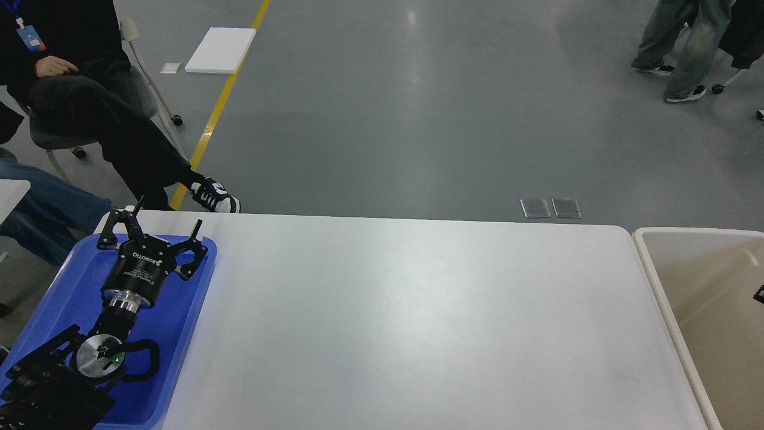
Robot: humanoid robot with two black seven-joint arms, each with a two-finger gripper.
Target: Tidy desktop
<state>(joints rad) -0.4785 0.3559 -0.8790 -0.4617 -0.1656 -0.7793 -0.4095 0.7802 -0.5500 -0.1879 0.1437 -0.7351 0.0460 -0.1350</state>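
The desktop (418, 322) is a wide white tabletop with rounded corners, and no loose object shows on it. My left gripper (169, 212) is open and empty, held over the far end of a blue tray (65, 292) at the desktop's left edge. A small black part (759, 294) shows at the right edge of the view over the beige bin. It may be the tip of my right gripper, and its fingers cannot be told apart.
A beige bin with a cream rim (659, 286) stands against the desktop's right end. Seated people (89, 113) and a chair are beyond the far left corner. A person (680, 48) stands on the grey floor at the far right.
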